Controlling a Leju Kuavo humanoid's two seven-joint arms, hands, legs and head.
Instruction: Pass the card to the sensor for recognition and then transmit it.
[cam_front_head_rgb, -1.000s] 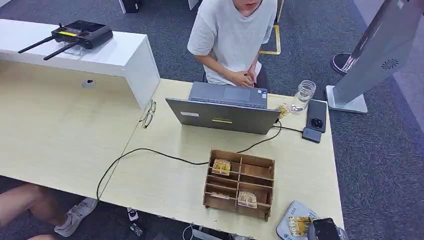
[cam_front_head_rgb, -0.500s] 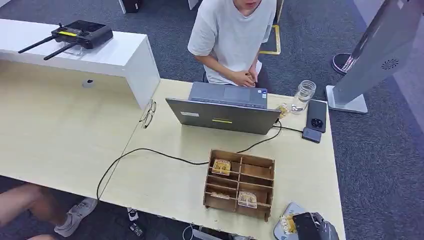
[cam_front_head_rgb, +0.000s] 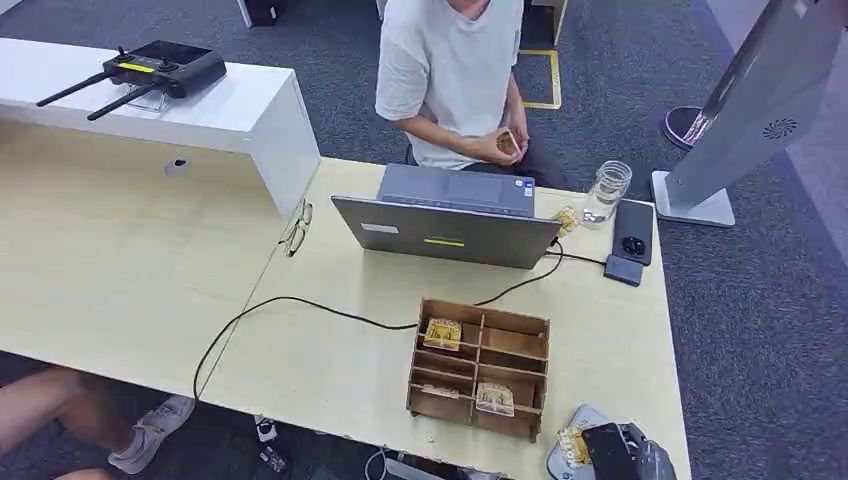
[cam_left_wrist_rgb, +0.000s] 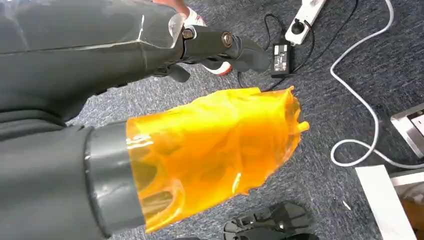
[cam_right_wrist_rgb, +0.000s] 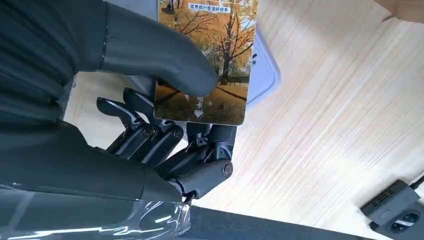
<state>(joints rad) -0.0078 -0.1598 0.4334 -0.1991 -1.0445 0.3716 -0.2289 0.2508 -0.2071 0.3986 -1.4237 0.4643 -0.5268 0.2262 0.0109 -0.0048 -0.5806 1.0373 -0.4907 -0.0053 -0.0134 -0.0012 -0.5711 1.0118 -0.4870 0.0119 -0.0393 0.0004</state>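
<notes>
**Card held over the sensor**

Head view: the wooden organizer (cam_front_head_rgb: 479, 368) holds autumn-printed cards in three compartments. My right hand (cam_front_head_rgb: 612, 455) sits at the table's (cam_front_head_rgb: 330, 360) near corner.

Left wrist view: my left hand (cam_left_wrist_rgb: 200, 145), thumb wrapped in orange film, grasps nothing, fingers spread.

Right wrist view: my thumb pins the glossy card (cam_right_wrist_rgb: 207, 60) above the rounded grey sensor (cam_right_wrist_rgb: 262, 75).

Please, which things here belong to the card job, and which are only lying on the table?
For the job:
- yellow tree-picture card, pinched by right hand
- pale grey sensor pad
- wooden divided box

Lying about:
- grey laptop
- glass jar
- black phone
- black cable
</notes>
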